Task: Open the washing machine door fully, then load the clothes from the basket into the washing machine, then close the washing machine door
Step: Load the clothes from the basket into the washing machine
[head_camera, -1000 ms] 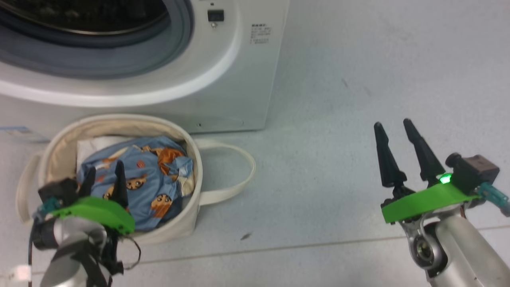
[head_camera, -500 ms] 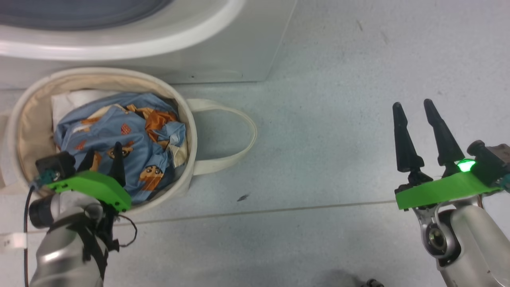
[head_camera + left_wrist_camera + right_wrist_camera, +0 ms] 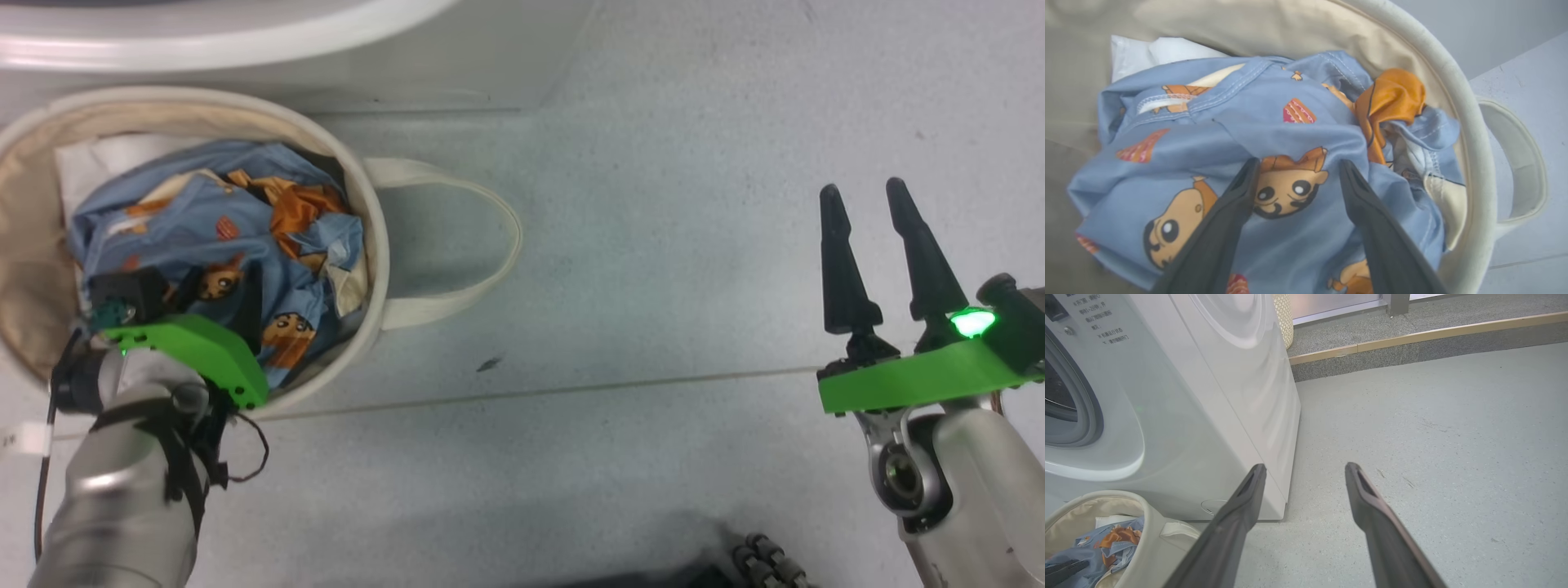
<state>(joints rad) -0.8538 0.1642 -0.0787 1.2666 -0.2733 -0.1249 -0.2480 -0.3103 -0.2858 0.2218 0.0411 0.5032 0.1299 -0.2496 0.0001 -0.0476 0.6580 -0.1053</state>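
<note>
clothes (image 3: 1290,134) lie in the basket (image 3: 377,245) by the washing machine (image 3: 1208,416). left gripper (image 3: 1298,164), fingers apart, sits over them in the basket; right gripper (image 3: 864,192), also apart, well to the basket's right.

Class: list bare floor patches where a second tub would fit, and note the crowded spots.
Bare: the grey floor between the cream canvas basket's loop handle and the open right gripper, and beside the white washing machine's side. Crowded: inside the basket, where the light blue printed clothes lie under the open left gripper.
</note>
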